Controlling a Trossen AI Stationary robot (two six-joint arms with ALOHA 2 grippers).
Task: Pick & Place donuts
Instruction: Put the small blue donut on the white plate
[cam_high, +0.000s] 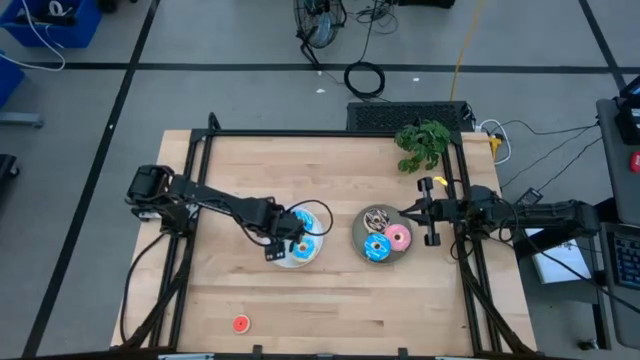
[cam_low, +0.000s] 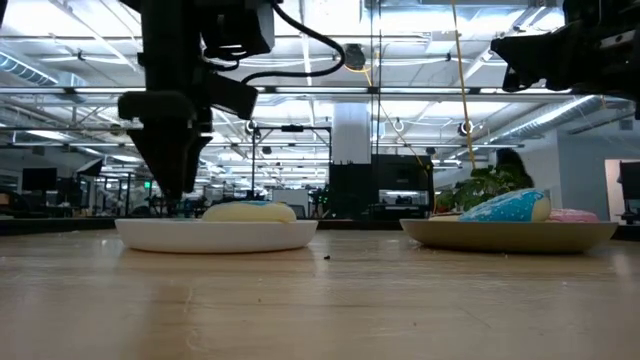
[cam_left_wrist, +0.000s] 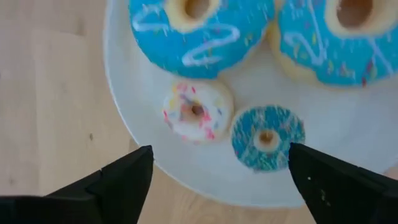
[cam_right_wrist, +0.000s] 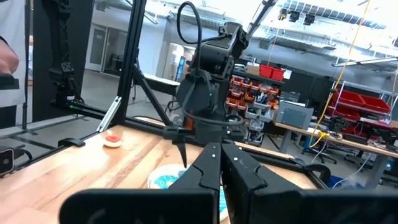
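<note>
From above, the left end effector (cam_high: 284, 243) hangs over the near left edge of the white plate (cam_high: 312, 257) at the middle of the desk (cam_high: 330, 310), its fingers spread and holding nothing; blue donuts (cam_high: 305, 222) lie on that plate beside it; just to the right sits the grey plate (cam_high: 361, 243) carrying a blue donut (cam_high: 376, 248), a pink donut (cam_high: 398, 237) and a brown sprinkled donut (cam_high: 377, 219); the right end effector (cam_high: 408, 212) rests at the grey plate's right rim, fingers closed together on nothing; a lone red donut (cam_high: 240, 323) lies near the front left of the desk, well apart from both plates; a green plant (cam_high: 424, 143) stands at the far right.

At desk height, the left end effector (cam_low: 176, 195) points down just above the white plate (cam_low: 215, 235), on which a pale donut side (cam_low: 250, 212) shows; the grey plate (cam_low: 510, 235) is to the right.

Through the left wrist camera, two large blue donuts (cam_left_wrist: 202, 31) fill the far part of the white plate (cam_left_wrist: 323, 130); a small white sprinkled donut (cam_left_wrist: 196, 112) and a small blue donut (cam_left_wrist: 268, 137) lie side by side between the open fingers (cam_left_wrist: 124, 180), untouched.

Through the right wrist camera, the closed fingers (cam_right_wrist: 217, 171) point toward the left arm (cam_right_wrist: 208, 68); the red donut (cam_right_wrist: 113, 139) lies beyond.
</note>
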